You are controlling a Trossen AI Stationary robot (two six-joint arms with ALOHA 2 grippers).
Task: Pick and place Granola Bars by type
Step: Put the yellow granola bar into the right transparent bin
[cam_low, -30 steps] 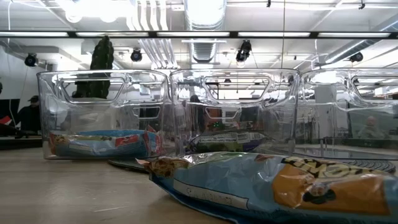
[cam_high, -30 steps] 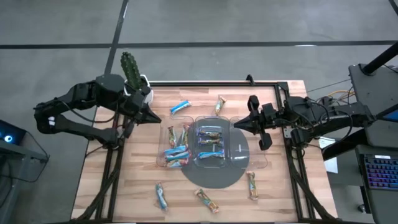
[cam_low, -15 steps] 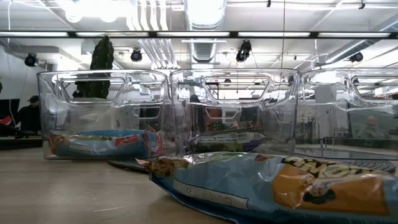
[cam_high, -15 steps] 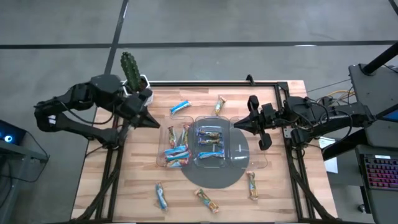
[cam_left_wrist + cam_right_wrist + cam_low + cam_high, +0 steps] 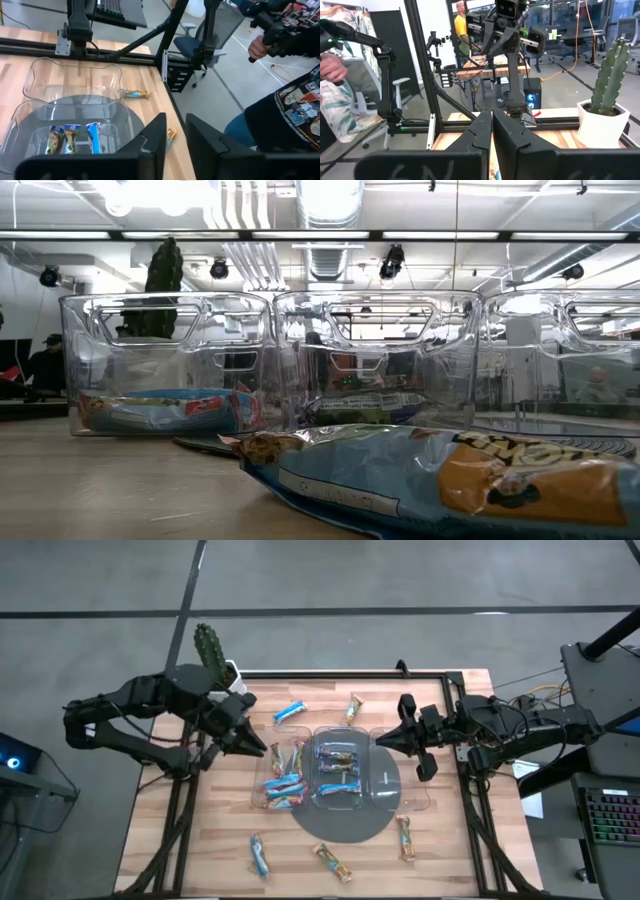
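Nearby, cactus (image 5: 207, 644) flanks parted left gripper (image 5: 262, 750) — right gripper (image 5: 379, 742) closed by tray (image 5: 418, 802).

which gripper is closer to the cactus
Left. The left gripper hovers over the table's left side just in front of the cactus; the right gripper is across the tray.

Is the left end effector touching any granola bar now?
Apart. The high view shows the left end effector over bare table beside the tray; the left wrist view shows nothing between its open fingers.
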